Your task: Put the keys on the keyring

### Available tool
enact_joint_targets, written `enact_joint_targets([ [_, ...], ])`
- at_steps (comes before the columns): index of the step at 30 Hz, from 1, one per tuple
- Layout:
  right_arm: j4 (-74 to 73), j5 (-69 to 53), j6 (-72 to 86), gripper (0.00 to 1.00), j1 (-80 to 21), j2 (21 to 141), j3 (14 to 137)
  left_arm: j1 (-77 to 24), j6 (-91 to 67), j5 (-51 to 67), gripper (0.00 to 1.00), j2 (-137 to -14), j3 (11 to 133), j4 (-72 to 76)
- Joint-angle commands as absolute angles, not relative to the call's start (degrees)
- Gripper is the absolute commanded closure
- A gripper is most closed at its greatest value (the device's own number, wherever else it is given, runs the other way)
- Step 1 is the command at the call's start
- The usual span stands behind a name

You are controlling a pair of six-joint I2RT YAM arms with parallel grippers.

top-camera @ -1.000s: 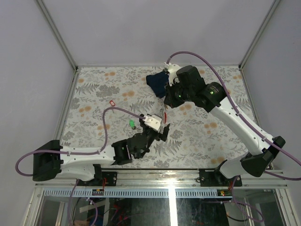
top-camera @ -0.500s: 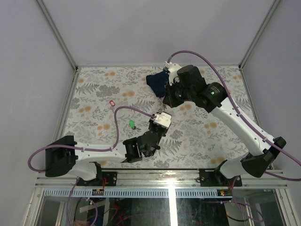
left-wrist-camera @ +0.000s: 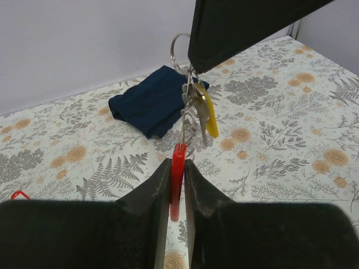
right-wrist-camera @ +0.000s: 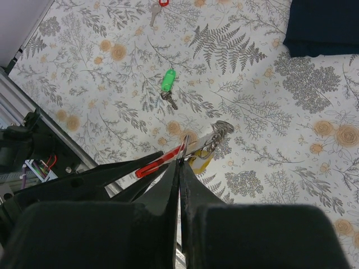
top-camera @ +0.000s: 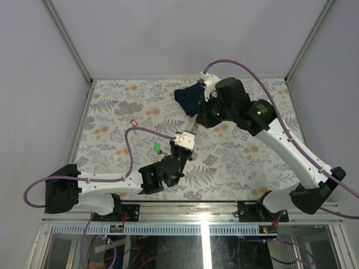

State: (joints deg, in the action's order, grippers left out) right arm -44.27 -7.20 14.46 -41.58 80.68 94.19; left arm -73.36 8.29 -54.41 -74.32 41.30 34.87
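Floral tabletop: a fern-and-blossom print under pale grey walls, where two arms meet over the middle and a folded blue cloth lies behind them.
Keyring: up in the air between the two arms, clear of the table, with its thin wire drawn taut from one gripper to the other.
Left gripper: fingers closed from both sides on the flat faces of the red tag at the ring's lower end.
Right gripper: fingers pressed together on the wire close to the coiled metal loop, with no gap showing between them.
Yellow key: already on the ring, dangling beside the wire just under the right gripper.
Green key: lying flat on the print, well apart from both grippers and not yet threaded.
Handling, ring: it looks very light, and the wire looks thin and springy. Held at one point only, it would likely twist and swing, so a grip at each end seems the steadier choice. The bare metal is probably slick, which makes the broad, stiff plastic tag the surest place to pinch.
Handling, green key: it is tiny and light and could skid on the smooth surface under a careless touch. The plastic head, taken by its edges so the eye stays free, looks like the best hold.
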Motion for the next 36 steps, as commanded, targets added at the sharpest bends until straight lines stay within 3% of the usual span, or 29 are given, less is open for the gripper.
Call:
enact_joint_targets([
  [1,-41.7,-8.7,14.7,1.0,-41.3,77.7,94.7,-72.5,7.4,-55.1,0.89,-72.8,40.1,38.3],
  [14,-42.7,-10.0,13.7,1.0,-41.2,76.4,93.2,-71.4,5.6,-53.8,1.0,-70.8,40.4,33.8],
  [36,-33.7,-14.2,3.5,1.0,-41.3,67.3,82.2,-71.0,3.3,-43.2,1.0,-61.1,39.0,24.2],
])
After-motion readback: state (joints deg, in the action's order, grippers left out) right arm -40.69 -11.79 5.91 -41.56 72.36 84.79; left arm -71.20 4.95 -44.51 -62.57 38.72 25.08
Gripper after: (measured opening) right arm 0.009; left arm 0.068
